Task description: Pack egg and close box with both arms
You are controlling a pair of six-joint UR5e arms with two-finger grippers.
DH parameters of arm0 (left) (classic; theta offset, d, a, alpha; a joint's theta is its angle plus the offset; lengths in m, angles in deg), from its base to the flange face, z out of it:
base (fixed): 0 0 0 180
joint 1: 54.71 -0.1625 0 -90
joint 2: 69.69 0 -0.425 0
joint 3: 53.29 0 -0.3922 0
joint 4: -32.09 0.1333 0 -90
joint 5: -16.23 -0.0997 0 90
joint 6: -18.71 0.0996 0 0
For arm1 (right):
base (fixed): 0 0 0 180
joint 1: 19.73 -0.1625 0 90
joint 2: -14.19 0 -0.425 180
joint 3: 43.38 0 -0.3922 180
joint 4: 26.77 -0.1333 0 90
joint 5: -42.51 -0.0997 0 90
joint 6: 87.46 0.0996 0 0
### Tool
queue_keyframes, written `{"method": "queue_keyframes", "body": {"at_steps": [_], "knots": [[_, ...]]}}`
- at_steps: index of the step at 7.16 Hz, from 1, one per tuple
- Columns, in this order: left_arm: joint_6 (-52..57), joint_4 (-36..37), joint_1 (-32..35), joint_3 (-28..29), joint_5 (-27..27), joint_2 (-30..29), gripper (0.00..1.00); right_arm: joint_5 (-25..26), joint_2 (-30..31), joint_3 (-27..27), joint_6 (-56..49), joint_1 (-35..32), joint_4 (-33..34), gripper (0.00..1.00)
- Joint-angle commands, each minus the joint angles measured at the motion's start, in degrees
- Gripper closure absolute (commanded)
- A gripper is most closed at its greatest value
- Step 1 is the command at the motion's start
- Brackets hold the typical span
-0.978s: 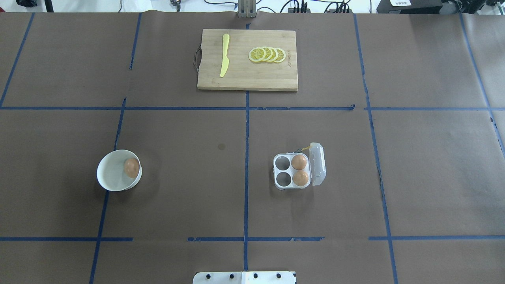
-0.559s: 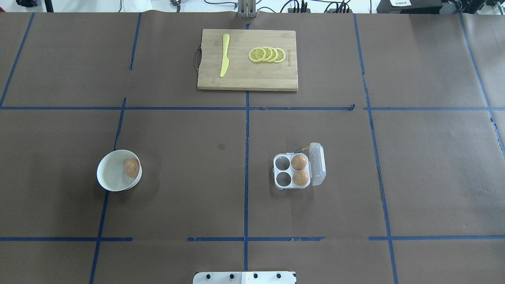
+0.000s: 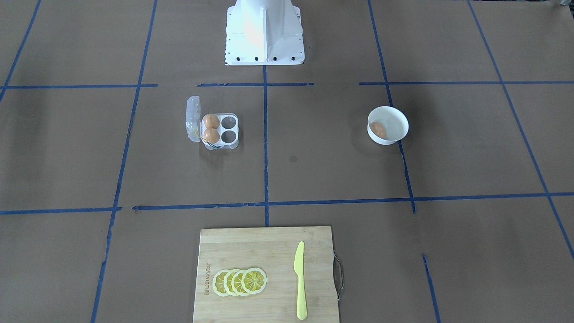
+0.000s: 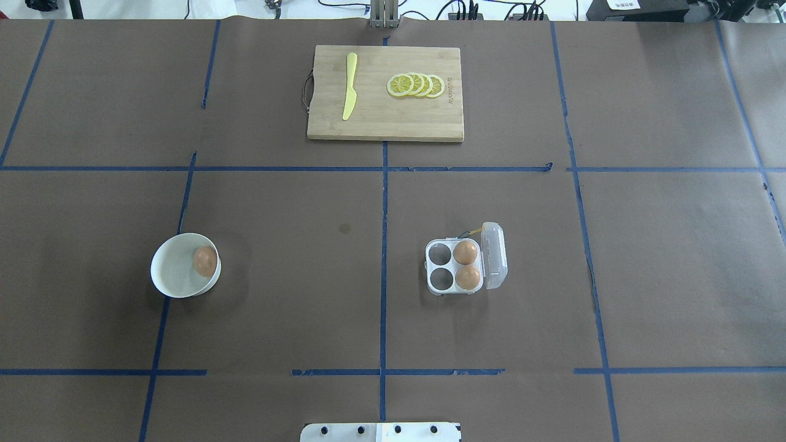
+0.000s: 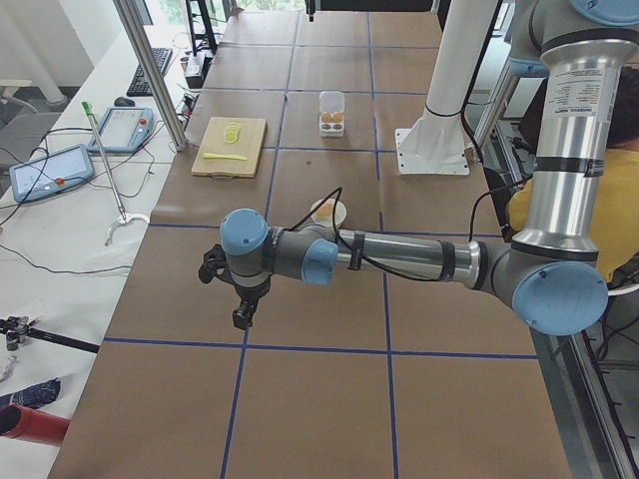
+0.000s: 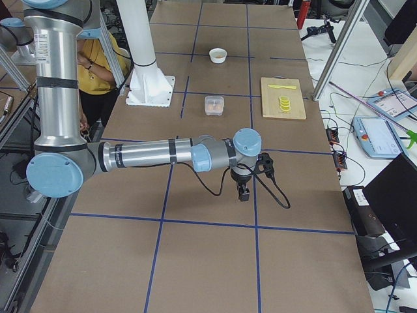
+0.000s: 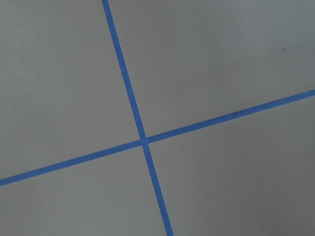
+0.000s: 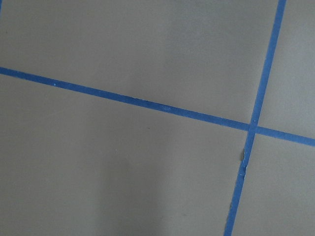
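Off toward the table's two ends, outside the overhead view, each arm reaches low over bare brown paper. The left gripper (image 5: 242, 319) shows only in the left side view, pointing down above the table (image 4: 276, 307) and away from every object. Whether it is released or clenched I cannot tell. The right gripper (image 6: 243, 193) shows in the right side view and, small, at the top of the left one, hanging the same way, and its state is equally unreadable. Both wrist cameras see only paper and crossing blue tape lines (image 7: 142, 140).

Reading the overhead view as a clock face, the egg (image 4: 205, 261) lies at 8 o'clock inside the white bowl (image 4: 163, 270), against its 3 o'clock wall. The box (image 4: 430, 265) sits at 4 o'clock, its lid (image 4: 495, 255) swung open on the 3 o'clock side. Two more eggs (image 4: 465, 252) fill the cups beside the hinge, and the two cups at 9 o'clock stand empty. Bowl and box are well apart, with open paper between them. At 12 o'clock a cutting board (image 4: 381, 126) carries a yellow knife (image 4: 349, 86) and lemon slices (image 4: 416, 85). The white pedestal base (image 4: 381, 431) sits at the 6 o'clock edge.
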Motion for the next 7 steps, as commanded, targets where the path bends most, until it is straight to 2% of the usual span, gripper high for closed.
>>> {"method": "queue_keyframes", "body": {"at_steps": [1,3,4,6,7], "knots": [[-1.7,-6.7,-6.3,-0.4,1.4,-0.1,0.0,-0.2,0.0,0.0,0.1,0.0,-0.1,0.0],[-23.4,-7.1,-15.2,-9.2,0.6,-0.2,0.0,-0.3,0.1,0.0,0.1,0.0,-0.3,0.0],[-30.3,-7.1,-18.7,-12.3,0.6,-0.5,0.0,-0.5,0.1,0.0,0.2,0.0,-0.2,0.0],[-46.0,-8.7,-23.6,-14.9,1.4,-0.8,0.0,-0.8,0.1,-0.1,0.2,0.1,-0.2,0.0],[-55.5,-12.0,-26.6,-15.2,1.4,-0.9,0.0,-0.8,0.1,-0.2,0.2,0.1,-0.3,0.0]]}}
